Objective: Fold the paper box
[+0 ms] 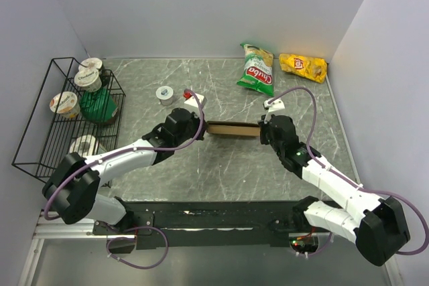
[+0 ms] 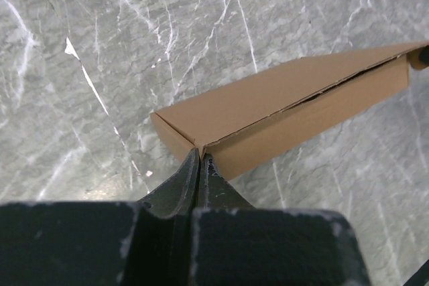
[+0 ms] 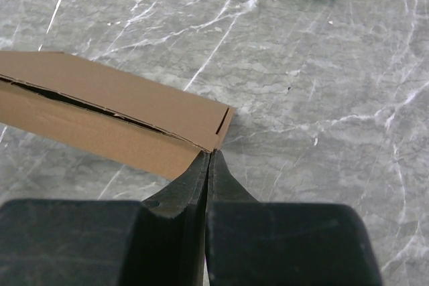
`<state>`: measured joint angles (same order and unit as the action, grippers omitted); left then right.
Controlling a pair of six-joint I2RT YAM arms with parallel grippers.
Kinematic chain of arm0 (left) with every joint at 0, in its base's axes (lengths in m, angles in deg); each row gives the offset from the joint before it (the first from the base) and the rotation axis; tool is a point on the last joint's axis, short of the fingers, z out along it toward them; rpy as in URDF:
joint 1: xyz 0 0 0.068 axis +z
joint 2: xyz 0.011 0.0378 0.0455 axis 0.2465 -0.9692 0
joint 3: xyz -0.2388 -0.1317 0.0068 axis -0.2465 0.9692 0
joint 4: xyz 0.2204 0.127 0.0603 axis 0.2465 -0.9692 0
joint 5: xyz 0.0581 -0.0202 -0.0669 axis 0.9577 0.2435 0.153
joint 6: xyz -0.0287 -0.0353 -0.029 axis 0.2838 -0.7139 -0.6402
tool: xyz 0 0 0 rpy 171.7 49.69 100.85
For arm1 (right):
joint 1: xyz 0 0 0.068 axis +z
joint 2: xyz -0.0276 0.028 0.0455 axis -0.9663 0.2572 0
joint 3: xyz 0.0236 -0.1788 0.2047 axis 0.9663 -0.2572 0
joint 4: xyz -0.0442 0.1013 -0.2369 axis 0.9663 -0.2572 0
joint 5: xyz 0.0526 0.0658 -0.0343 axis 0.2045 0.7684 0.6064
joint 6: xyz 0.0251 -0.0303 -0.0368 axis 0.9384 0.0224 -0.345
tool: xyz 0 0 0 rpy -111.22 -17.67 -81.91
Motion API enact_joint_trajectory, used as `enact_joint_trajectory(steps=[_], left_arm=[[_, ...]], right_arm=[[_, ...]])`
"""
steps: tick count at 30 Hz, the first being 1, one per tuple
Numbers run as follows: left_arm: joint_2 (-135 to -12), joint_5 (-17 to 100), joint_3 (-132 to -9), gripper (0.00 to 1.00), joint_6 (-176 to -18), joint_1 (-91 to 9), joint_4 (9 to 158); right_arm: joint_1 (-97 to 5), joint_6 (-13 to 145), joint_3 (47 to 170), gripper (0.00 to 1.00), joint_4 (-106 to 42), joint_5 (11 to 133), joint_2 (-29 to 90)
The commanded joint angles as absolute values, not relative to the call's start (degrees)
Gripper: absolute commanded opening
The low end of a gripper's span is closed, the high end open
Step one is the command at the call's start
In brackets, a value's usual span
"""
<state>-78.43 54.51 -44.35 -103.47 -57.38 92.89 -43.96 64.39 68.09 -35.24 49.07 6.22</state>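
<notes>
- Left end effector (image 2: 203, 160): the fingers are pressed together with thin cardboard between them. The tips meet the left end of the paper box (image 2: 288, 108) at its near corner seam. This reads as a clamp on the end, not a push.
- Paper box: it is held above the surface (image 1: 221, 172) at mid-table, between the two arms. It is closed into a flat, long carton with the top panel down. The walls are formed and the ends are squared.
- Open item: a thin dark gap runs along the front edge under the top panel. Judged from this, the lid is not fully seated or tucked.
- Right end effector (image 3: 210, 160): the fingers are together and hold the box's thin cardboard edge. The tips touch the right end corner.
- Status: folding looks nearly complete. What is left is final seating of the lid.
</notes>
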Motion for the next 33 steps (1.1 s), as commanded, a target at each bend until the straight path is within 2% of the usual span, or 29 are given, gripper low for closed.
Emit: enact_joint_trajectory(steps=[1,17,27,33], left_arm=[[-80.4,48.8,-42.8,0.01,-109.8,-58.7,97.4],[-82.9,54.6,-41.2,0.01,-103.2,-58.7,104.4],[-86.7,57.2,-44.6,0.01,-99.3,-58.7,101.8],[-86.2,54.0,-48.6,0.01,-100.4,-58.6,96.7]], right_arm=[[-41.5,67.8,67.8,0.0,-31.7,54.4,6.6],[-41.4,70.9,73.2,0.0,-36.4,55.8,11.4],[-42.1,71.7,78.7,0.0,-39.7,55.4,16.0],[-43.5,71.7,83.3,0.0,-41.4,58.6,18.6]])
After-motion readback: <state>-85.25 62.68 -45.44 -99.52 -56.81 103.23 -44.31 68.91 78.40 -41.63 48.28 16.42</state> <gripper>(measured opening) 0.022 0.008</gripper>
